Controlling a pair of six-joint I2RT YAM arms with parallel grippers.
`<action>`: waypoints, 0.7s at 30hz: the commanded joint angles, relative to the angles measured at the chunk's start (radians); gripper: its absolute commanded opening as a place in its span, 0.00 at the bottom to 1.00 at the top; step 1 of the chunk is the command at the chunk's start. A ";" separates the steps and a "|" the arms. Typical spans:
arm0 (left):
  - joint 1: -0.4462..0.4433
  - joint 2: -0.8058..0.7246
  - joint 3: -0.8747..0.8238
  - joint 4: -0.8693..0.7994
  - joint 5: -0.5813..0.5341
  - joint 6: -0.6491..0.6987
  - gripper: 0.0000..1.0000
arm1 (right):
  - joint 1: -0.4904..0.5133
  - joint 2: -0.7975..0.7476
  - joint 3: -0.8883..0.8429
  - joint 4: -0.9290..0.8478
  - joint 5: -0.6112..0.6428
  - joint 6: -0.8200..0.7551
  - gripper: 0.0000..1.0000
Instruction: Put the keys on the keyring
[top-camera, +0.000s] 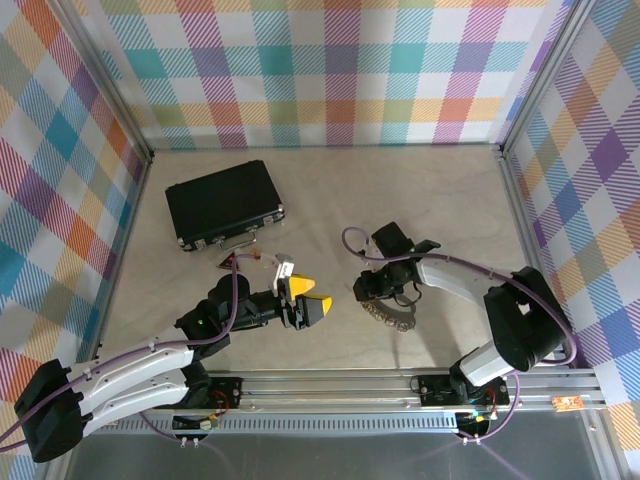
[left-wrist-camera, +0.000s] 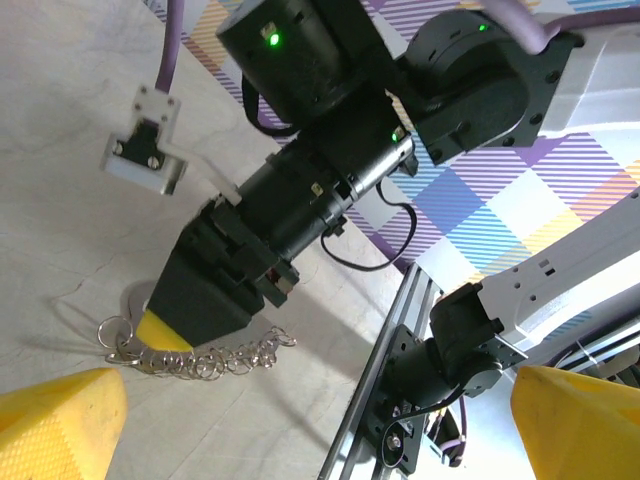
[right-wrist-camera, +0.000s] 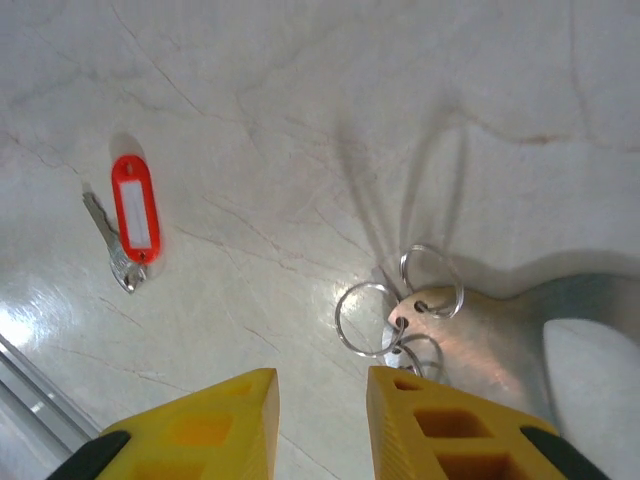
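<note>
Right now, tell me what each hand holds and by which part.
Nothing is gripped. The left hand is open, empty. The right hand stands part open above the keyring, not touching it; the key lies loose.

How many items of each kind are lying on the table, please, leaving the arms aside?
Black case: 1
Key with red tag: 1
Keyring: 1
Dark triangular tag: 1
Tan tag: 1
Total: 5

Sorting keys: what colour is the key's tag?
The tag is red with a white insert; clearest in right wrist view.
</note>
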 joint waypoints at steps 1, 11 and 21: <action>-0.014 -0.018 -0.015 0.005 -0.006 0.026 0.98 | -0.030 0.008 0.048 -0.064 0.032 -0.060 0.29; -0.015 -0.047 -0.017 -0.027 -0.012 0.036 0.98 | -0.071 0.113 0.109 -0.065 -0.003 -0.121 0.30; -0.014 -0.028 -0.015 -0.012 -0.003 0.037 0.98 | -0.072 0.180 0.116 -0.047 -0.044 -0.140 0.30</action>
